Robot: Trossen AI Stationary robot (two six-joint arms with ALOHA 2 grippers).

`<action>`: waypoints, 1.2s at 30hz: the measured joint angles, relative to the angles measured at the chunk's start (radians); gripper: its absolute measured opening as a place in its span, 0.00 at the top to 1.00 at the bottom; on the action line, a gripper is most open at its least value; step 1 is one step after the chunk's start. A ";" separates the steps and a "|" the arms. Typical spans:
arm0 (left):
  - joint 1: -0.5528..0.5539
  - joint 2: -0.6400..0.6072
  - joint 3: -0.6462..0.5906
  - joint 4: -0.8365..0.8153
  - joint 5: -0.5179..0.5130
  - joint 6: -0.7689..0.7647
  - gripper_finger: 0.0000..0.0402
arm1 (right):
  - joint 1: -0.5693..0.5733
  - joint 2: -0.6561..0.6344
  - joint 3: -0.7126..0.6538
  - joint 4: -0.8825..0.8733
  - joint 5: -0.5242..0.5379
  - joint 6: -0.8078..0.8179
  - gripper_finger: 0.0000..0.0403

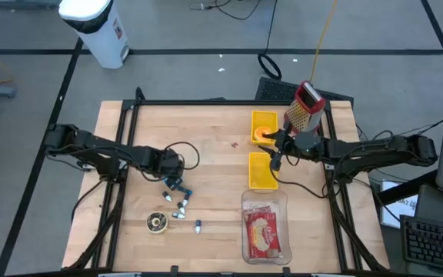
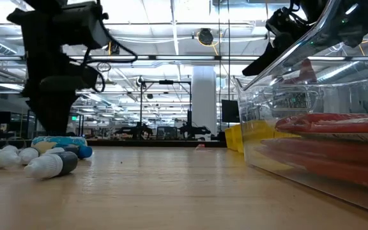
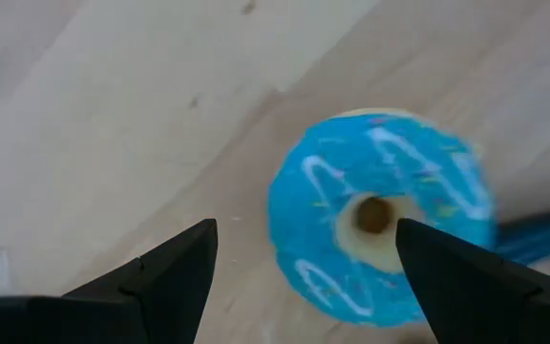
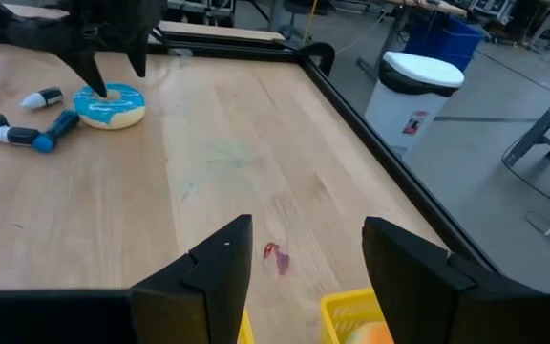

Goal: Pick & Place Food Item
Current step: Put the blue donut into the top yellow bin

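A blue-iced doughnut with white stripes lies flat on the wooden table, left of centre. My left gripper hangs just above it, pointing down and open, with one finger over the doughnut's middle and the other off to one side of it; I see no touch. My right gripper is open with nothing between its fingers. It is held nearly level above the two yellow bins at the table's right.
Several markers lie just near of the doughnut, and a small round roll lies nearer the front edge. A clear box with red packets stands front right. The far yellow bin holds an orange item, beside a red-topped grater.
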 joint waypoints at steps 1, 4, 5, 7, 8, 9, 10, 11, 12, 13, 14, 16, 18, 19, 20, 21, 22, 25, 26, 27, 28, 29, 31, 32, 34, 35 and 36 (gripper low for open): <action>-0.004 0.000 -0.014 0.001 0.000 -0.016 0.19 | 0.000 0.000 0.000 -0.002 0.000 0.000 0.54; -0.003 0.005 -0.055 0.028 0.000 -0.060 0.19 | 0.000 0.000 0.000 0.000 -0.002 -0.001 0.54; -0.002 0.005 -0.068 0.044 0.000 -0.071 0.19 | 0.000 0.000 0.000 0.000 -0.003 -0.002 0.54; -0.002 0.004 -0.083 0.068 0.001 -0.078 0.20 | 0.000 0.000 0.000 0.000 -0.004 -0.002 0.54; -0.002 0.004 -0.085 0.078 0.003 -0.076 0.20 | 0.000 0.000 0.000 0.000 -0.004 -0.002 0.54; -0.003 0.004 -0.085 0.091 0.007 -0.069 0.22 | 0.000 0.000 0.000 0.000 -0.004 -0.002 0.54; -0.003 0.003 -0.085 0.105 0.012 -0.064 0.25 | 0.000 0.000 0.000 0.000 -0.004 -0.002 0.54; -0.003 0.002 -0.085 0.122 0.021 -0.057 0.28 | 0.000 0.000 0.000 0.000 -0.004 -0.002 0.54; -0.002 0.002 -0.085 0.139 0.030 -0.047 0.32 | 0.000 0.000 0.000 0.000 -0.004 -0.002 0.54; -0.002 0.002 -0.085 0.153 0.038 -0.040 0.36 | 0.000 0.000 0.000 0.000 -0.004 -0.002 0.54; -0.002 0.002 -0.085 0.167 0.046 -0.037 0.40 | 0.000 0.000 0.000 0.000 -0.004 -0.002 0.54; -0.002 0.002 -0.085 0.187 0.060 -0.046 0.49 | 0.000 0.000 0.000 0.000 -0.004 -0.002 0.54; -0.002 0.002 -0.085 0.202 0.062 -0.050 0.57 | 0.000 0.000 0.000 0.000 -0.004 -0.002 0.54; -0.001 0.002 -0.085 0.207 0.062 -0.037 0.61 | 0.000 0.000 0.000 0.000 -0.004 -0.002 0.54; 0.003 0.002 -0.085 0.209 0.061 -0.019 0.64 | 0.000 0.000 0.000 0.000 -0.004 -0.002 0.54; 0.008 0.002 -0.085 0.210 0.056 -0.003 0.67 | 0.000 0.000 0.000 0.000 -0.004 -0.001 0.54; 0.013 0.002 -0.085 0.210 0.051 0.010 0.70 | 0.000 0.000 0.000 0.000 -0.004 0.005 0.54; 0.042 0.002 -0.070 0.208 0.040 0.067 0.77 | 0.000 0.000 0.000 0.002 -0.004 0.029 0.54; 0.052 0.002 -0.057 0.208 0.025 0.095 0.79 | 0.000 0.000 0.000 0.005 -0.005 0.034 0.54; 0.062 0.002 -0.041 0.210 0.008 0.123 0.81 | 0.000 0.000 0.000 0.010 -0.005 0.042 0.54; 0.072 0.002 -0.022 0.211 -0.015 0.153 0.83 | 0.000 0.000 0.000 0.018 -0.005 0.051 0.54; 0.081 0.002 -0.002 0.216 -0.042 0.191 0.85 | 0.000 0.001 0.000 0.027 -0.005 0.059 0.54; 0.098 0.002 0.043 0.254 -0.102 0.277 0.88 | 0.000 0.005 0.000 0.049 -0.006 0.084 0.54; 0.107 0.002 0.065 0.288 -0.133 0.324 0.89 | 0.000 0.006 0.000 0.053 -0.007 0.100 0.54; 0.122 0.002 0.105 0.382 -0.192 0.423 0.90 | 0.000 0.006 0.000 0.059 -0.007 0.128 0.54; 0.129 0.002 0.123 0.446 -0.219 0.475 0.91 | 0.000 0.007 0.000 0.061 -0.007 0.144 0.54; 0.135 0.002 0.134 0.525 -0.241 0.528 0.91 | 0.000 0.011 0.000 0.069 -0.007 0.160 0.54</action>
